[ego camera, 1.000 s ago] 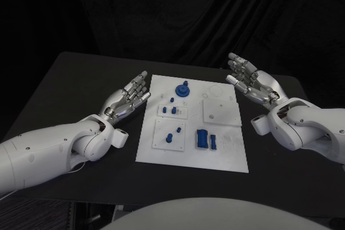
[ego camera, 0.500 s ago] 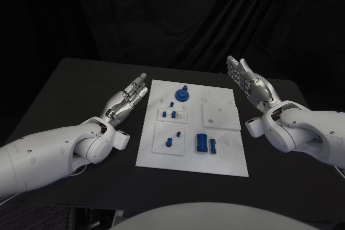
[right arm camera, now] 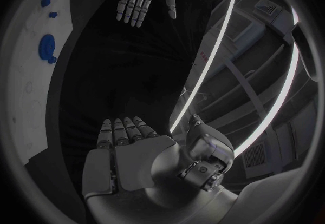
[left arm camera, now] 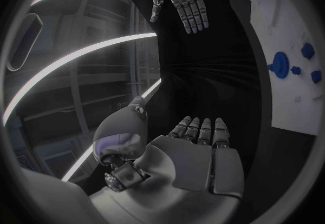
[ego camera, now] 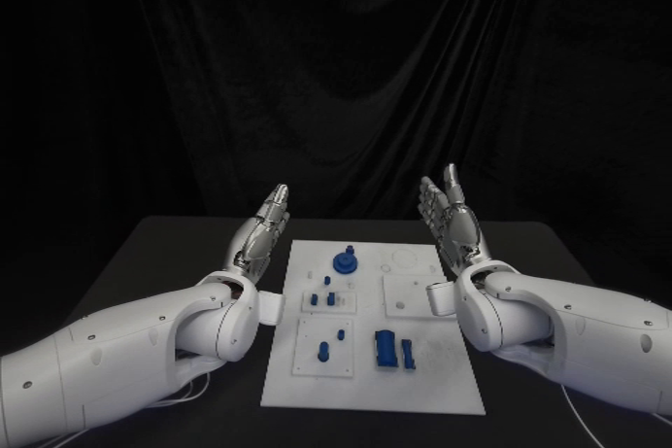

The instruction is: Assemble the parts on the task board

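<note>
Flanking the task board [ego camera: 376, 390], both hands stand raised above the far half of the worktop [ego camera: 168, 244], fingers straight, together and pointing up and away, palms facing each other across the board. The left hand [ego camera: 260, 234] holds nothing; the right hand [ego camera: 451, 224] likewise holds nothing.

The board lies lengthwise down the middle of the worktop, its long axis running from the near edge to the far edge. On it, a blue round part with a knob [ego camera: 345, 263] sits toward the far end, small blue pegs [ego camera: 326, 298] stand in a raised plate behind mid-board on the left side, further pegs [ego camera: 323, 351] in a nearer plate, and two upright blue blocks [ego camera: 392, 353] just beside that plate on the right.

Every part lies below and between the hands. Judged by position, the pegs are nearer the left hand, the blocks nearer the right; the round part sits roughly between.

No brand, label or legible writing observed.
</note>
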Tool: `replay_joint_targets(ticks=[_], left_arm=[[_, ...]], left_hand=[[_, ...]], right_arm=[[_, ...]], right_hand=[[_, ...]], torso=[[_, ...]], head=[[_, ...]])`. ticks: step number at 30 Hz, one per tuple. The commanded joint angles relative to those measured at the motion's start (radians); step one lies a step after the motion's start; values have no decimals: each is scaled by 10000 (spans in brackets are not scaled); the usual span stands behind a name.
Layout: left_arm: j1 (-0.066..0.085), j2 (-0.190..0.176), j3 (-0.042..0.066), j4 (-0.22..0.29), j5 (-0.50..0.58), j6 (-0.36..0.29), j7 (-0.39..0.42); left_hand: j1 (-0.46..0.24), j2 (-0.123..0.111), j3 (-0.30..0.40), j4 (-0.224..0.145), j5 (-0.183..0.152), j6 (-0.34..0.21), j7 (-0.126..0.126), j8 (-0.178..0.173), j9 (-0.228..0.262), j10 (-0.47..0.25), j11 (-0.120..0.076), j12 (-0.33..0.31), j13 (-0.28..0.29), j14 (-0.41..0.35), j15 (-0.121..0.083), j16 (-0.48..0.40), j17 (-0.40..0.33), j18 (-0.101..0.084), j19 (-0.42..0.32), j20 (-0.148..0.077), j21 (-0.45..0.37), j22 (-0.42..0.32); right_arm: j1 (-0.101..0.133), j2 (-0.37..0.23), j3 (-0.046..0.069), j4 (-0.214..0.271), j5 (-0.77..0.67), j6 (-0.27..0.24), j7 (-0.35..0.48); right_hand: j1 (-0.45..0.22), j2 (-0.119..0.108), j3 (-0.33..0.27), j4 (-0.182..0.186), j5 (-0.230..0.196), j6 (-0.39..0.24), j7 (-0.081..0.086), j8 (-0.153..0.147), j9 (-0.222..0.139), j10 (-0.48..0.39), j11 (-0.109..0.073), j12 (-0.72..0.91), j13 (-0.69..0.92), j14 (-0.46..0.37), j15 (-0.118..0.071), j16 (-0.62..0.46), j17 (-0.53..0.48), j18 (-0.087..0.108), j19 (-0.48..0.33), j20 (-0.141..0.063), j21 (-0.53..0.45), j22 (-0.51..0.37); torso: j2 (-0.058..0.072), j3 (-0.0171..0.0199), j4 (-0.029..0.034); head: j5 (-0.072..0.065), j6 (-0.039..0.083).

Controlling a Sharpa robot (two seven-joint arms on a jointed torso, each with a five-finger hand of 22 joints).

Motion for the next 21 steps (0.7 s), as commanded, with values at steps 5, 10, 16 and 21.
replay_joint_targets(ticks=[5,10,16,21], left_arm=[[-146,119,278,170,1081,-2110,-589],[-152,125,296,178,1103,-2155,-602],[-152,125,296,178,1103,-2155,-602],[-152,125,296,178,1103,-2155,-602]], left_hand=[[-2324,-277,858,-1151,-776,-257,426,-55,-13,12,150,-66,-9,-23,86,-37,-16,-366,-6,-71,-34,-17],[-2909,-277,858,-1151,-973,-257,426,-55,-13,12,150,-66,-9,-23,86,-37,-16,-366,-6,-71,-34,-17],[-3486,-277,858,-1151,-1822,-257,426,-55,-13,12,150,-66,-9,-23,86,-37,-16,-366,-6,-71,-34,-17],[-3829,-277,858,-1151,-1822,-257,426,-55,-13,12,150,-66,-9,-23,86,-37,-16,-366,-6,-71,-34,-17]], right_arm=[[-201,282,206,-168,1507,-1022,-145],[-201,282,206,-168,1507,-1022,-145],[-201,282,206,-168,1507,-1022,-145],[-201,282,206,-168,1507,-1022,-145]], right_hand=[[-62,12,-1,-26,-34,3,41,-35,-9,-34,-2,-36,-10,14,-70,-34,-9,-70,-4,-51,-35,-10],[-62,12,-1,-26,-34,3,41,-35,-9,-34,-2,-36,-10,14,-70,-34,-9,-70,-4,-51,-35,-10],[-62,12,-1,-26,-34,3,41,-35,-9,-34,-2,-36,-10,14,-70,-34,-9,-70,-4,-51,-35,-10],[-62,12,-1,-26,-34,3,41,-35,-9,-34,-2,-36,-10,14,-70,-34,-9,-70,-4,-51,-35,-10]], torso=[[-469,367,-302],[-481,376,-310],[-481,376,-310],[-481,376,-310]], head=[[84,544],[87,564],[87,564],[87,564]])
